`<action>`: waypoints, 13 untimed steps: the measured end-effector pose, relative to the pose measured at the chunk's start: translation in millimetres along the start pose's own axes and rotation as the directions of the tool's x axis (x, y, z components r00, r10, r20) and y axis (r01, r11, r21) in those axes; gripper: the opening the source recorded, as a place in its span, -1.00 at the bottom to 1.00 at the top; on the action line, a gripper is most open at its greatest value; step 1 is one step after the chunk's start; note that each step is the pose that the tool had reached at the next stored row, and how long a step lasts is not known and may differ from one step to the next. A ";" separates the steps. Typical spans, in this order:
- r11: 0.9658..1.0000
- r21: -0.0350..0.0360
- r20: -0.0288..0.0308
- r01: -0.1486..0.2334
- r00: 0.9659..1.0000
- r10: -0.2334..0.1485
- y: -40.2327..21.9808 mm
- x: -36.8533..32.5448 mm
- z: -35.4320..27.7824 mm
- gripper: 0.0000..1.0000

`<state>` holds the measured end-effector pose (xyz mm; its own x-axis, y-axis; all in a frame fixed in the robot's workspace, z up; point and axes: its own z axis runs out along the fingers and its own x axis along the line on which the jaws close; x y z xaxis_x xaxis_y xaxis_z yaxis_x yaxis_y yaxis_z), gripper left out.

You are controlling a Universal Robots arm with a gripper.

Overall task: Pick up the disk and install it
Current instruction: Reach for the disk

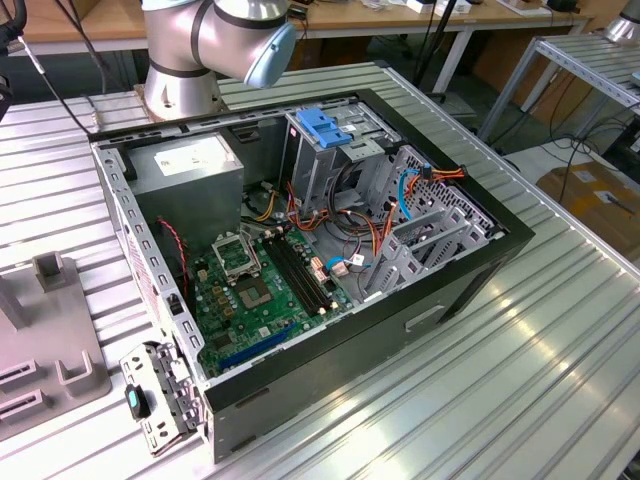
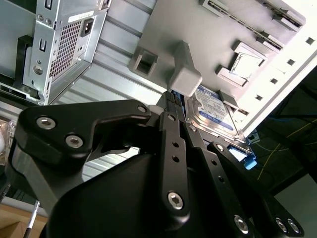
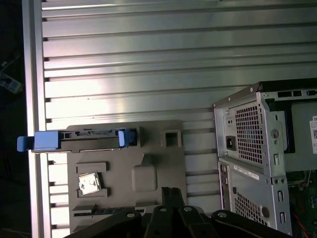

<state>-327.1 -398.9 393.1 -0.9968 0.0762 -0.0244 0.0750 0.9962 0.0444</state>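
Ribbed aluminium tabletop, exterior view: an open computer case beside a grey fixture plate. Second wrist view: the gripper, fingers pressed together on nothing, over that plate, the disk just beyond. First wrist view: the disk stands on edge at the plate's rim, long axis crosswise to the fingers.

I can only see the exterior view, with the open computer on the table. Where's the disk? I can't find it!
Observer: In the first wrist view the disk stands on its edge in a slot of the grey tray.
Operator: Is the gripper holding it?
Observer: No. The gripper is shut on nothing and is apart from the disk.
Operator: What colour is its frame?
Observer: Bright blue, showing at both ends of the disk.
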 end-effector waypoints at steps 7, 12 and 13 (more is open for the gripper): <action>1.000 0.000 0.000 0.000 1.000 0.000 -0.2 2.3 -0.1 -0.79; 1.000 0.000 0.000 0.000 1.000 0.000 -0.2 2.4 -0.1 -0.79; 1.000 0.000 0.000 0.000 1.000 0.000 -0.2 2.4 0.0 -0.79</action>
<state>-329.6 -398.9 393.0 -0.9968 0.0762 -0.0245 0.0751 0.9962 0.0444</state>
